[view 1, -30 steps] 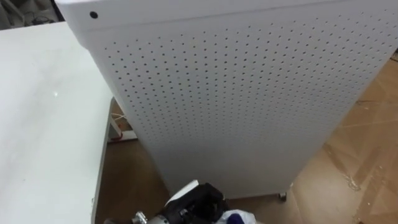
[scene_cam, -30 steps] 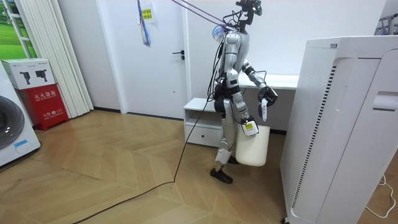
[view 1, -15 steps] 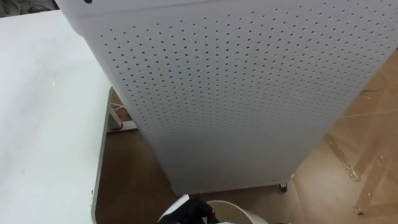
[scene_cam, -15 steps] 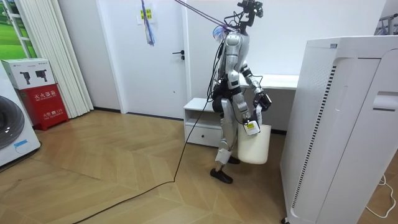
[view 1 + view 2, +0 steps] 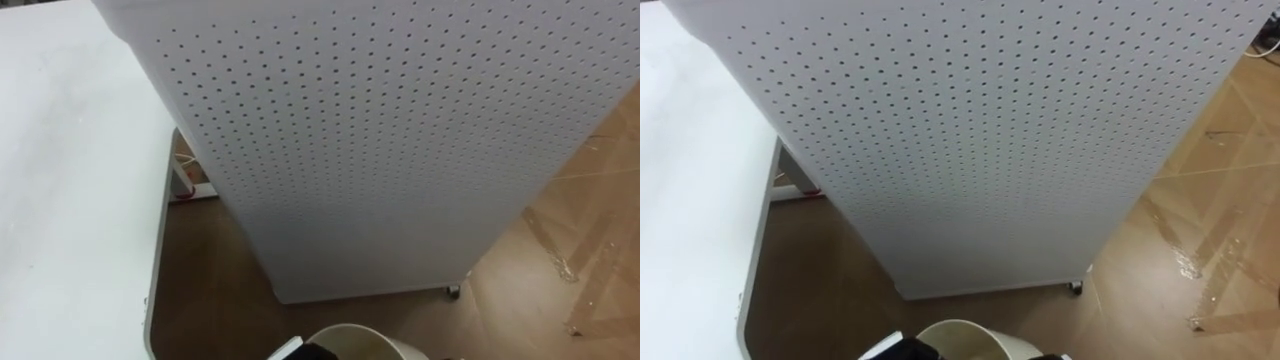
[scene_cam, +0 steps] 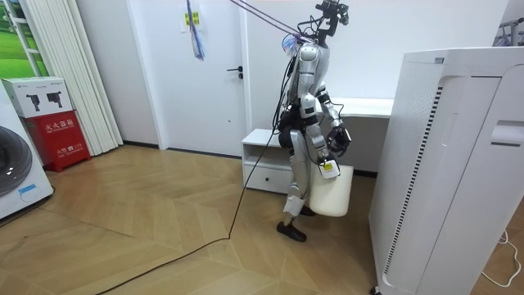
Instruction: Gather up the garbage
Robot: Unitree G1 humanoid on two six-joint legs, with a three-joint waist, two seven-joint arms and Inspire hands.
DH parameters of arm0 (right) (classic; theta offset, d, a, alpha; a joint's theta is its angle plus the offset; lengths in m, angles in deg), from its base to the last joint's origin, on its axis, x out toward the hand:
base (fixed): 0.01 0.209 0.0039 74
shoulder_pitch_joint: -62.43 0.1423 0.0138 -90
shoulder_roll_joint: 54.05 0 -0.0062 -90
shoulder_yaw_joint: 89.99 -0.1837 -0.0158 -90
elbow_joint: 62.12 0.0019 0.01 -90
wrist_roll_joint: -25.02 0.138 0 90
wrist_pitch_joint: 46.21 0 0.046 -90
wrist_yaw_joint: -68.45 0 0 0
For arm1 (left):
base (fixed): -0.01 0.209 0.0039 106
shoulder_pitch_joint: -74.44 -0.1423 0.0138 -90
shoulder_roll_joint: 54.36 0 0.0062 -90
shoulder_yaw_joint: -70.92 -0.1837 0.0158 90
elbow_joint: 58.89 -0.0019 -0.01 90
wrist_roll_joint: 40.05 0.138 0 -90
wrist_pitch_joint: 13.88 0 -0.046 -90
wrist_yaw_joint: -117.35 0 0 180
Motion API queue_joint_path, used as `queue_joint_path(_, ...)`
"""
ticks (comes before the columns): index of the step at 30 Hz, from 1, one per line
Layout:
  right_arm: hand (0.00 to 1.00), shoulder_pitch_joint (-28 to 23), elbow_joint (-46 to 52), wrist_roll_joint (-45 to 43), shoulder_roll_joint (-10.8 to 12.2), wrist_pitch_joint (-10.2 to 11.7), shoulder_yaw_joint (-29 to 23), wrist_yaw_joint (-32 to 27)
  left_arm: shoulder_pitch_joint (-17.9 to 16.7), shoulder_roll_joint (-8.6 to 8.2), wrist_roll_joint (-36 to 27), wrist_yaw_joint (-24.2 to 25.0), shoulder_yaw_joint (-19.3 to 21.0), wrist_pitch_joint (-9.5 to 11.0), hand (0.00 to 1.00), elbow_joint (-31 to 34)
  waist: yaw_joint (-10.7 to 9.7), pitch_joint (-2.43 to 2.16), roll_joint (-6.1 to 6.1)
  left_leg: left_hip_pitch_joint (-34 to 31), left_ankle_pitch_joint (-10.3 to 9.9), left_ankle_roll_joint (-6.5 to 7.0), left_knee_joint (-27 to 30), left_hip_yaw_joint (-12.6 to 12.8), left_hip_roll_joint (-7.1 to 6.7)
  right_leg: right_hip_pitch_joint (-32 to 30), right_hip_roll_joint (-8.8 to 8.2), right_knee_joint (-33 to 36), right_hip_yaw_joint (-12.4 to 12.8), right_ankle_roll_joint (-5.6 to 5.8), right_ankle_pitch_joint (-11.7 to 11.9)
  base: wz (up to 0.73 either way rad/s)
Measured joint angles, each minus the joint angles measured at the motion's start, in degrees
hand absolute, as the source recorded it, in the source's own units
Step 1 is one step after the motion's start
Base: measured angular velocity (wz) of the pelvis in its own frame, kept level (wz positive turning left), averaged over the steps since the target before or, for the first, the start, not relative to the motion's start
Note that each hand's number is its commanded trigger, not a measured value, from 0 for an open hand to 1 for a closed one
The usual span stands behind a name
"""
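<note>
Squeezed between the white bench point(image 5: 70, 200) and the tall white perforated cabinet point(image 5: 380, 150), the white plastic bin point(image 6: 332, 195) under the right hand point(image 6: 327, 164) could strike either; its fingers grip the bin's rim.

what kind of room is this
Probably a home-style room, maybe a utility or study corner: a white front-loading washing machine, a white desk beside a low white drawer unit, and a wooden herringbone floor.

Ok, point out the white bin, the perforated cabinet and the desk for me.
white bin point(image 6: 333, 197): room view, on its side wall.
perforated cabinet point(image 5: 400, 150): left eye view, on its dotted side panel.
desk point(image 5: 70, 220): left eye view, on its bare white top.
</note>
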Motion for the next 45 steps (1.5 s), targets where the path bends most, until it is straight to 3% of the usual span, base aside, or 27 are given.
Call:
queue_joint_path(13, 1.00, 0.1, 0.0, 2.1, -0.1, 0.0, -0.1, 0.0, -0.2, 0.11, 0.0, 1.0, 0.0, 0.0, 0.00, -1.6, 0.2, 0.01, -0.01, -1.7, 0.0, 0.02, 0.4, 0.0, -0.10, -1.7, 0.02, 0.3, 0.2, 0.02, 0.0, 0.00)
queue_joint_path(20, 1.00, 0.0, -0.1, 3.1, -0.2, 0.0, -0.1, -0.2, 0.0, 0.00, 2.7, 0.6, 0.1, 0.0, 0.00, -6.4, 0.1, 0.00, -0.01, -1.6, 0.0, 0.02, 0.3, 0.0, -0.19, -1.7, 0.04, 0.3, 0.2, 0.01, 0.0, 0.00)
queue_joint_path(27, 1.00, -1.4, -2.2, 4.0, -0.6, 0.0, -0.1, 0.6, 0.0, -0.57, 3.4, 0.5, 0.2, 0.1, 0.00, -11.3, -0.1, -0.12, -0.64, 2.9, 0.0, 0.04, -1.6, 0.1, -0.30, 2.9, 0.35, -1.6, 0.0, 0.09, 0.0, 0.01)
queue_joint_path(31, 1.00, -4.3, -2.3, 4.4, -1.2, 0.6, -1.4, 1.1, -0.5, -0.67, 3.4, 0.2, 0.3, 0.2, 0.00, -13.8, -0.3, -0.46, -1.65, 6.0, 0.1, -0.03, -2.9, 0.1, -0.15, 6.2, 0.80, -3.3, -0.1, 0.09, 0.0, 0.01)
queue_joint_path(33, 1.00, -7.5, -2.5, 6.5, -1.4, 1.4, -1.7, 1.5, -1.5, -0.71, 3.3, -0.1, 0.4, 0.7, 0.00, -15.6, -0.6, -1.19, -2.44, 8.8, 0.1, -0.21, -4.4, 0.1, 0.12, 9.4, 1.15, -5.5, -0.9, -0.01, 0.1, 0.00)
queue_joint_path(34, 1.00, -8.2, -2.5, 6.7, -1.4, 1.6, -1.9, 1.6, -2.0, -0.77, 3.3, -0.1, 0.5, 0.8, 0.00, -16.2, -0.6, -1.33, -2.58, 9.5, 0.1, -0.28, -4.8, 0.1, 0.17, 10.2, 1.28, -6.1, -1.0, 0.00, 0.2, 0.00)
queue_joint_path(38, 1.00, -12.4, -3.4, 7.0, -1.3, 1.9, -7.0, 3.2, -5.3, -2.48, 2.8, -0.2, 6.0, 1.1, 0.00, -18.4, -0.6, -2.45, -3.40, 14.7, 0.3, -0.66, -8.3, 0.1, 0.17, 15.1, 2.01, -9.2, -1.1, 0.11, 0.6, -0.01)
queue_joint_path(45, 1.00, -15.9, -6.1, 6.7, -1.3, 2.0, -11.9, 3.9, -8.9, -3.44, -2.2, 0.0, 13.9, 1.5, 0.00, -21.3, 0.0, -2.91, -4.61, 22.3, 0.3, -0.97, -11.1, -0.1, 0.51, 22.9, 3.02, -13.5, -0.6, -0.06, 0.5, -0.04)
